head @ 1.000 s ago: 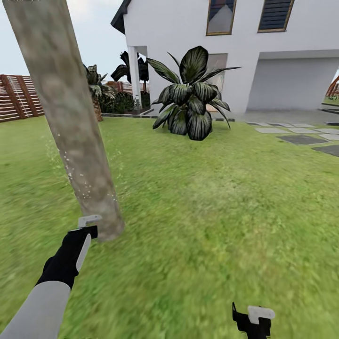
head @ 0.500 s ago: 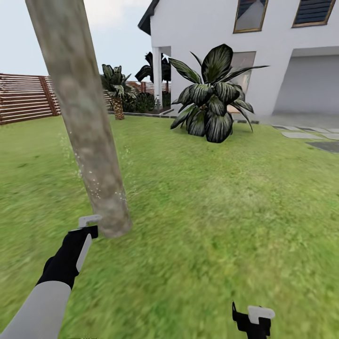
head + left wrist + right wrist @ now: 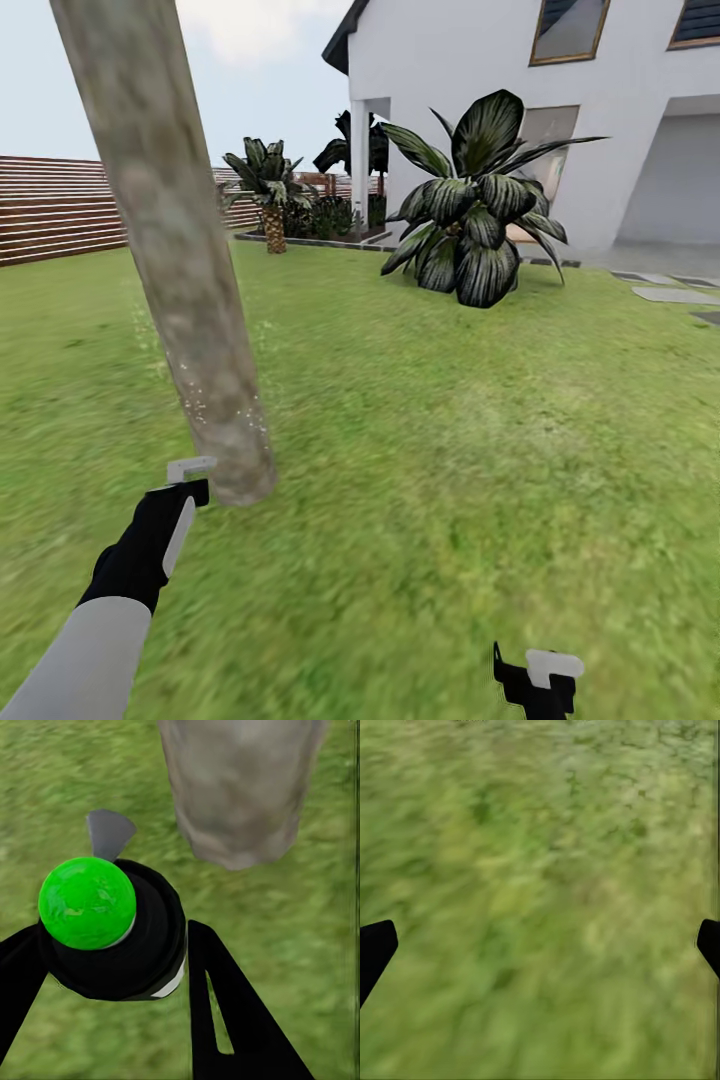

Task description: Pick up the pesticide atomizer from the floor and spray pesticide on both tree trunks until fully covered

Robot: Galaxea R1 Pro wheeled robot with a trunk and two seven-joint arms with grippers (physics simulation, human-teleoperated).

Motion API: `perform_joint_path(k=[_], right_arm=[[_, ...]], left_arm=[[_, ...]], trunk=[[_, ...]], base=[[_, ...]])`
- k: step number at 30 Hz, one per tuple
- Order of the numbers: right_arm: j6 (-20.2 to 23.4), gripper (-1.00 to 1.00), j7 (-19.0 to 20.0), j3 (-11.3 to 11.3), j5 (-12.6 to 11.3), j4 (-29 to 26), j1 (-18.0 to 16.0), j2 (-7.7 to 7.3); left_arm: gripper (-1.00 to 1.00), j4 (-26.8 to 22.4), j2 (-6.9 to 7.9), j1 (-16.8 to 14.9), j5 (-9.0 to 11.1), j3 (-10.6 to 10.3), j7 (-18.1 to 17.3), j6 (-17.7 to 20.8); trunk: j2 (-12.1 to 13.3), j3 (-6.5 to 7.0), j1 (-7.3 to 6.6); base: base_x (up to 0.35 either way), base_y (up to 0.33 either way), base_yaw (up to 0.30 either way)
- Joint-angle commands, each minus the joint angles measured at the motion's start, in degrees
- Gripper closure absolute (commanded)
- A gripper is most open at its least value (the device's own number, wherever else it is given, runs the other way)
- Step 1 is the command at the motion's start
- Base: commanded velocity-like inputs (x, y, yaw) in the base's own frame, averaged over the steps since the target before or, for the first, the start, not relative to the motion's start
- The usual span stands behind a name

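One tree trunk (image 3: 175, 250), pale grey-beige and leaning, rises from the lawn at the left, with fine white specks on its lower part. My left gripper (image 3: 178, 497) is shut on the pesticide atomizer (image 3: 120, 945), a black bottle with a green ball top and a grey nozzle. The nozzle (image 3: 190, 467) sits right beside the trunk's base (image 3: 240, 795). Black fingers (image 3: 225, 1020) flank the bottle on both sides. My right gripper (image 3: 540, 680) hangs low at the right over bare grass, open, with nothing between its fingers (image 3: 375, 949).
A big dark broad-leaved plant (image 3: 480, 235) stands ahead before the white house (image 3: 610, 130). A short palm (image 3: 268, 195) and a brown slat fence (image 3: 60, 205) close the far left. Grey stepping stones (image 3: 675, 295) lie at the right. Open grass stretches between.
The whole view has swung left, so house, plant and trunk sit further right in the picture. Both arms keep their places in the view, and the left grip is unchanged.
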Motion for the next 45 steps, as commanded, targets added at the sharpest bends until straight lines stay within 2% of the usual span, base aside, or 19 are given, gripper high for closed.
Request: perform_joint_path(k=[1, 9, 29, 40, 45], right_arm=[[0.0, -1.0, 0.0, 0.0, 0.0, 0.0, 0.0, 0.01], [0.0, -1.0, 0.0, 0.0, 0.0, 0.0, 0.0, 0.01], [0.0, -1.0, 0.0, 0.0, 0.0, 0.0, 0.0, 0.02], [0.0, -1.0, 0.0, 0.0, 0.0, 0.0, 0.0, 0.0], [0.0, -1.0, 0.0, 0.0, 0.0, 0.0, 0.0, 0.02]], left_arm=[[1.0, 0.0, 0.0, 0.0, 0.0, 0.0, 0.0, 0.0], [1.0, 0.0, 0.0, 0.0, 0.0, 0.0, 0.0, 0.0], [1.0, 0.0, -0.24, 0.0, 0.0, -0.2, -0.3, 0.0], [1.0, 0.0, -0.7, 0.0, 0.0, -0.2, -0.3, 0.0], [1.0, 0.1, -2.02, 0.0, -0.1, -0.2, -0.7, -1.1]], trunk=[[0.0, 0.0, 0.0], [0.0, 0.0, 0.0], [0.0, 0.0, 0.0], [0.0, 0.0, 0.0], [0.0, 0.0, 0.0]], base=[[0.121, -0.265, 0.001], [0.121, -0.265, 0.05], [0.12, -0.265, 0.271], [-0.058, -0.274, 0.126], [-0.021, -0.084, 0.0]])
